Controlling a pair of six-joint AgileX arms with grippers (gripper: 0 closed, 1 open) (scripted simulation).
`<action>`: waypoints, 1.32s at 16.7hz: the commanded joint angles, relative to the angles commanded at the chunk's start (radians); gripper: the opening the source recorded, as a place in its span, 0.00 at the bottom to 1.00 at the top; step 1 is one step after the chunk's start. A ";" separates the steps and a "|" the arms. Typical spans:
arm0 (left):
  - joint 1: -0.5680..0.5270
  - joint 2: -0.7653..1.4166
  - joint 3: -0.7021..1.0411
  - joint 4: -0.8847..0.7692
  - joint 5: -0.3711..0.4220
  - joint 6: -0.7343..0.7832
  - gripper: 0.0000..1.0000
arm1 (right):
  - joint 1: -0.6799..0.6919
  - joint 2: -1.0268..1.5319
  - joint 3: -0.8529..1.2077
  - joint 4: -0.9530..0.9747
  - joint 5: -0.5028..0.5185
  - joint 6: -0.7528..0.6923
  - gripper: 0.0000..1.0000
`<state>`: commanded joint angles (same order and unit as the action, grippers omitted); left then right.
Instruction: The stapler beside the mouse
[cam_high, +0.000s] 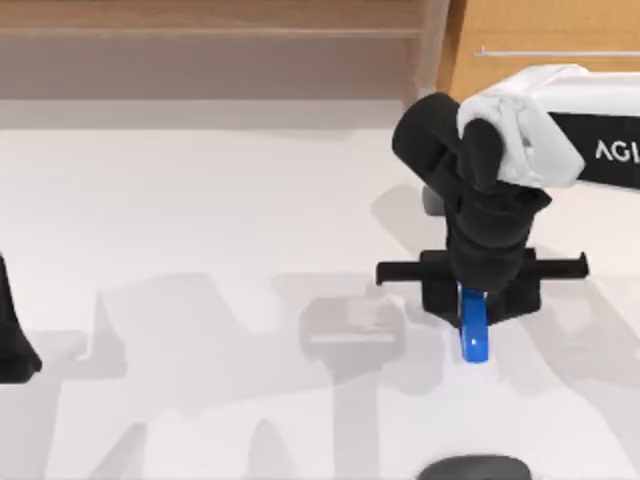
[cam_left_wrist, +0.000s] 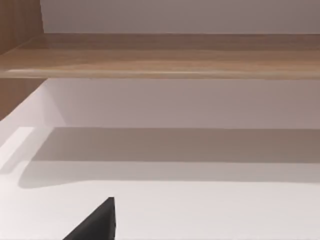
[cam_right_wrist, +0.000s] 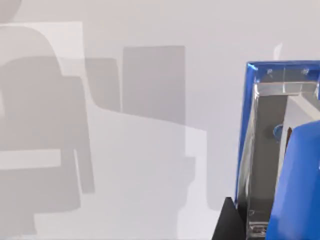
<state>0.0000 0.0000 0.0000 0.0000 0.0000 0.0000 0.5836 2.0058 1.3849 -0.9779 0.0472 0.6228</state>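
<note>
The stapler (cam_high: 473, 328), a single bright-blue bar, hangs lengthwise in the right gripper (cam_high: 470, 300), whose fingers are clamped on its upper end; the shadows on the table (cam_high: 200, 200) suggest it is lifted clear rather than resting. In the right wrist view the stapler (cam_right_wrist: 280, 150) looms close, blue shell around a metal inner channel. One mouse (cam_high: 474, 468), a dark rounded dome, peeks in at the table's near edge, below the stapler and well apart from it. By my judgement the pick-up is done and the carry toward the mouse and the set-down remain. The left gripper (cam_high: 15, 345) sits parked at the table's left edge; I cannot tell how its fingers stand.
</note>
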 joint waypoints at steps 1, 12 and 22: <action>0.000 0.000 0.000 0.000 0.000 0.000 1.00 | 0.000 -0.002 0.001 0.018 -0.006 -0.001 0.00; 0.000 0.000 0.000 0.000 0.000 0.000 1.00 | 0.001 0.024 -0.021 0.081 -0.032 -0.002 0.15; 0.000 0.000 0.000 0.000 0.000 0.000 1.00 | 0.001 0.024 -0.021 0.081 -0.032 -0.002 0.90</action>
<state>0.0000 0.0000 0.0000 0.0000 0.0000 0.0000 0.5847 2.0297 1.3640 -0.8973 0.0151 0.6207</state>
